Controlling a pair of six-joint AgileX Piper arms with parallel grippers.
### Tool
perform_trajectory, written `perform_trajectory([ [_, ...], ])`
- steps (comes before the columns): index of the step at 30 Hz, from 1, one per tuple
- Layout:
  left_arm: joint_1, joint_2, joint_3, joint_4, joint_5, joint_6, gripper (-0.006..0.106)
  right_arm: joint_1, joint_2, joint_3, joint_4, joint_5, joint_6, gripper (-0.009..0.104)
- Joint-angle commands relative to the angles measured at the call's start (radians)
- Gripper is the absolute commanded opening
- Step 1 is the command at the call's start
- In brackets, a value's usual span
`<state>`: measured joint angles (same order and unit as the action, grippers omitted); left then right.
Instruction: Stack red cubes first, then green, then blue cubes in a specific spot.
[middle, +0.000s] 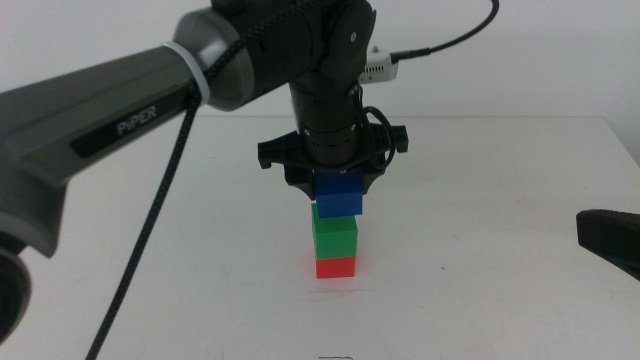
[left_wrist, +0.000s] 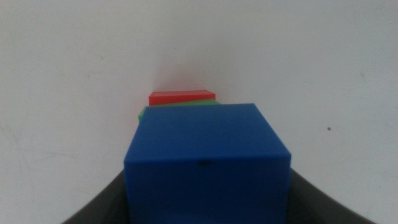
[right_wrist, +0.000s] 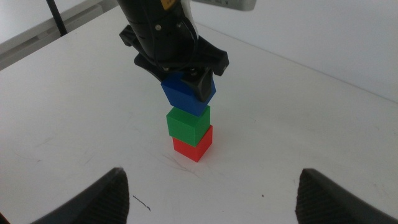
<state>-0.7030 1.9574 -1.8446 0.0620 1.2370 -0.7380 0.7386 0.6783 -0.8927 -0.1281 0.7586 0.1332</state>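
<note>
blue cube (left_wrist: 208, 165) hiding most of green cube (left_wrist: 180, 107) and red cube (left_wrist: 181, 97) — right gripper (middle: 608, 240) cut off at edge

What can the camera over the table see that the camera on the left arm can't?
Only the middle view shows the left end effector from outside, its long arm, the whole stack standing on the table, and the waiting right end effector at the right edge. Only the left wrist view shows the blue cube close up, with the red peeking past it. Both show the blue, green cube and red cube.

Blue cube (middle: 339, 194); green cube (middle: 334, 236); red cube (middle: 336, 267); white table (middle: 480, 290).
</note>
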Motion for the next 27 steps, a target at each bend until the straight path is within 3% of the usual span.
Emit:
perform_trajectory([
  [1,-0.003,-0.07,-0.026,0.0,0.083,-0.003,0.006,-0.006,0.001,-0.027,-0.016,-0.065,-0.014,0.075],
  [25,-0.003,-0.022,0.017,0.003,0.049,0.006,0.007,-0.006,0.001,-0.027,-0.016,-0.065,-0.014,0.075],
  [26,-0.003,-0.022,0.017,0.003,0.04,0.006,0.008,-0.006,0.001,-0.027,-0.016,-0.065,-0.014,0.075],
  [27,-0.003,-0.022,0.017,0.005,0.014,0.011,0.032,-0.006,0.001,-0.027,-0.016,-0.065,-0.014,0.075],
])
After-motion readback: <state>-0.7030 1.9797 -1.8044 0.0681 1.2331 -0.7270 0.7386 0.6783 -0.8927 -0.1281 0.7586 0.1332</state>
